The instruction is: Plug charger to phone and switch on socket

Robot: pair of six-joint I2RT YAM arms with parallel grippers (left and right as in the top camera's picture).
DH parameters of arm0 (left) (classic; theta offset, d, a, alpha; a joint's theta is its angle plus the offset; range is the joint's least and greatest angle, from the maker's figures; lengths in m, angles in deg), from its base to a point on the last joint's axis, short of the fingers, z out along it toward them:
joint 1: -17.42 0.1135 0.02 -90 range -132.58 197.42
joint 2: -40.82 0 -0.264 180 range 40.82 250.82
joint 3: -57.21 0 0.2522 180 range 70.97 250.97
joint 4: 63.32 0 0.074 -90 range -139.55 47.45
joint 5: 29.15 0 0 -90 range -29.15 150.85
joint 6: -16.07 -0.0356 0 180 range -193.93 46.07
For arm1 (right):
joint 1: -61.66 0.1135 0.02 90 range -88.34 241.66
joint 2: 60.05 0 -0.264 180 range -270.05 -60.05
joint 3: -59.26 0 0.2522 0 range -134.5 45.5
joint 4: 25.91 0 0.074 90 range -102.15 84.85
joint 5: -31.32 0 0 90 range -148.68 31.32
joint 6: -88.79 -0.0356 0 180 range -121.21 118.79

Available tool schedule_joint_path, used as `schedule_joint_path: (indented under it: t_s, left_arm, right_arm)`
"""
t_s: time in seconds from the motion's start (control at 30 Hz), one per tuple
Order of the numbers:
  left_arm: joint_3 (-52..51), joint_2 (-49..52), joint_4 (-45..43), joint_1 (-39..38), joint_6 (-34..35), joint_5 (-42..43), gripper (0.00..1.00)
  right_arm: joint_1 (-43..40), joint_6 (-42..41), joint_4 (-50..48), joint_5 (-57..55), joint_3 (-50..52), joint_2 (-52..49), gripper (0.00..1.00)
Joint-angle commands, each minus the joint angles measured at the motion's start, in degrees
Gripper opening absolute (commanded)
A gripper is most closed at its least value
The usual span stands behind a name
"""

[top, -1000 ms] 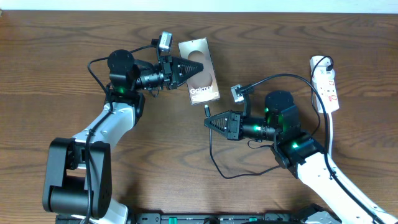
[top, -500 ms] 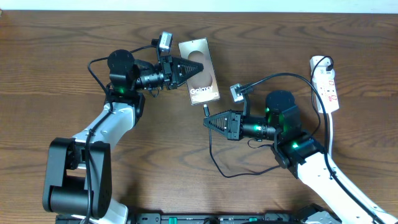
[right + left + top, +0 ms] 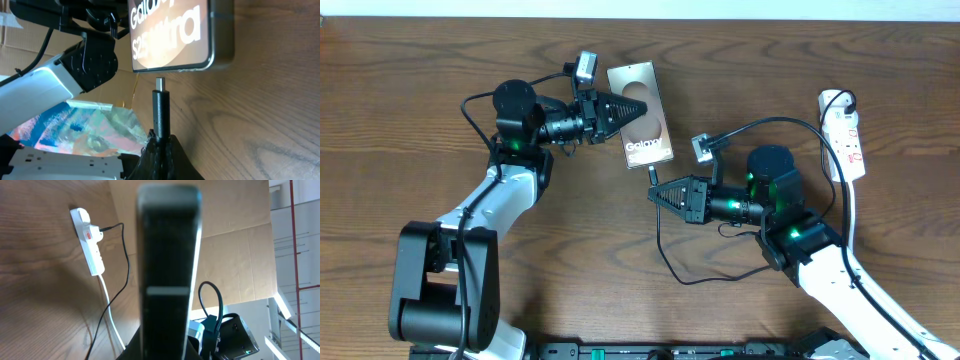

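The phone is held in the air above the wooden table, pale oval and "Galaxy" lettering up. My left gripper is shut on its left edge; in the left wrist view the phone is a dark bar between the jaws. My right gripper is shut on the charger plug, just below the phone's bottom edge. In the right wrist view the plug points at the phone, its metal tip a small gap short of the edge. The white socket lies at the far right, with the black cable plugged into its top end.
The charger cable loops across the table below my right gripper and arcs back to the socket. The socket and its white cord also show in the left wrist view. Cardboard stands beyond the table.
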Motion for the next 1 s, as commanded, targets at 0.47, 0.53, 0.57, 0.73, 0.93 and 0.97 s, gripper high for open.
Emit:
schedule_joint_path:
  t_s: [0.47,0.53,0.57,0.73,0.93,0.97]
  left_arm:
    - [0.8,-0.4,-1.0,0.2,0.5,1.2,0.07]
    - [0.8,-0.4,-1.0,0.3,0.5,1.2,0.08]
    - [0.8,-0.4,-1.0,0.3,0.5,1.2,0.07]
    - [0.8,-0.4,-1.0,0.3,0.5,1.1,0.07]
    - [0.8,-0.4,-1.0,0.2,0.5,1.2,0.07]
    - [0.8,-0.4,-1.0,0.3,0.5,1.2,0.08]
  right_arm:
    - [-0.3,-2.5,-0.3,-1.1,-0.4,-0.1,0.01]
    - [-0.3,-2.5,-0.5,-1.0,-0.4,-0.1,0.01]
    - [-0.3,-2.5,-0.5,-1.0,-0.4,-0.1,0.01]
    - [-0.3,-2.4,-0.5,-0.5,-0.4,-0.1,0.01]
    - [-0.3,-2.0,-0.9,-0.4,-0.4,-0.1,0.01]
    - [-0.3,-2.0,-1.0,-0.5,-0.4,-0.1,0.01]
